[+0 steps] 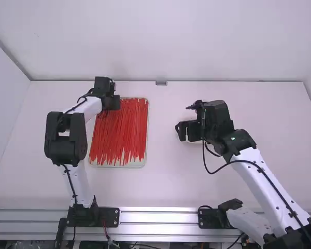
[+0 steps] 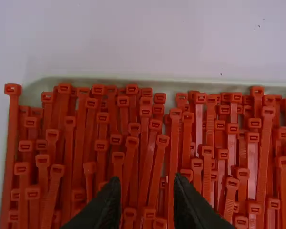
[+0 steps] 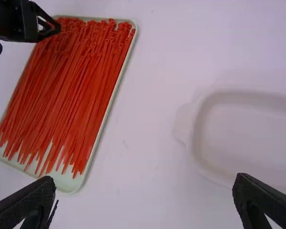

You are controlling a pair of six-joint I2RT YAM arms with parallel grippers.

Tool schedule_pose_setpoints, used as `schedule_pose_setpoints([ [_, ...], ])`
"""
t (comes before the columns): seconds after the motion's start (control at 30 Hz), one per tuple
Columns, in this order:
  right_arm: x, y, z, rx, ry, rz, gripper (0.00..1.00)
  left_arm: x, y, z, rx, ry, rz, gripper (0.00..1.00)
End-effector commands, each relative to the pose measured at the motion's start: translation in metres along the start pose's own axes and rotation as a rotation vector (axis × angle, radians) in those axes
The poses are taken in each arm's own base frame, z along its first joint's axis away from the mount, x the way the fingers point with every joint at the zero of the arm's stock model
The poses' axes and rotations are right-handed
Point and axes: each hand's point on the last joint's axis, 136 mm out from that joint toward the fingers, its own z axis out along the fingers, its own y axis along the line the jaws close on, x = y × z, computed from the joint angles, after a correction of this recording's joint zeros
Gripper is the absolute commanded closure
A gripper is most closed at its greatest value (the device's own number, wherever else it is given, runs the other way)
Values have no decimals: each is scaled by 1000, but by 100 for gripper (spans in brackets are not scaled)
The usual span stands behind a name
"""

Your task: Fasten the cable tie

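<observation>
Cable ties: a thick heap of orange cable ties [image 1: 119, 132] [image 2: 133, 143] [image 3: 62, 86] is lying lengthwise on the tray, square heads all pointing to the far end, thin tails fanning out at the near end; none is looking looped or fastened

Tray: a pale green tray [image 1: 116, 165] [image 2: 157, 83] [image 3: 71, 183] is sitting flat on the white table [image 1: 166, 171], left of the middle, and is carrying the whole heap

Left hand: the left hand [image 1: 111, 106] [image 2: 145, 183] [image 3: 55, 28] is hanging over the far left corner of the heap, fingers parted by a narrow gap, tips pointing down into the row of heads; a few ties are running under the gap, but nothing is being lifted or clamped

Right hand: the right hand [image 1: 189, 122] [image 3: 143, 200] is hovering well to the right of the tray, fingers spread wide and gripping nothing

White dish: a shallow white dish [image 3: 248, 133] is resting on the table under the right hand, well apart from the tray
</observation>
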Motion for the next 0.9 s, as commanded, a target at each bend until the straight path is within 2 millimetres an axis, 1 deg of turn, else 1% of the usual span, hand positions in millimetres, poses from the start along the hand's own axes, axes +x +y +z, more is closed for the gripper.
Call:
schedule_pose_setpoints([
  [0.0, -14, 5, -5, -12, -29, -3, 1, 16, -1, 7, 18, 31, 9, 70],
  [0.27, -14, 5, -5, -9, -30, -6, 1, 23, -1, 12, 20, 27, 6, 70],
  [0.37, -14, 5, -5, -9, -30, -6, 1, 24, -1, 16, 20, 26, 5, 69],
  [0.47, -13, 5, -5, -9, -29, -6, 1, 29, 0, 20, 21, 43, -3, 70],
  [0.53, -13, 5, -5, -9, -27, -5, 1, 31, -4, 22, 43, 46, 0, 71],
  [0.6, -12, 4, -5, -7, -22, -4, 1, 33, -3, 26, 42, 50, -4, 71],
  [0.87, -8, 4, -5, -5, -7, 2, 1, 42, -5, 34, 45, 72, -1, 72],
])
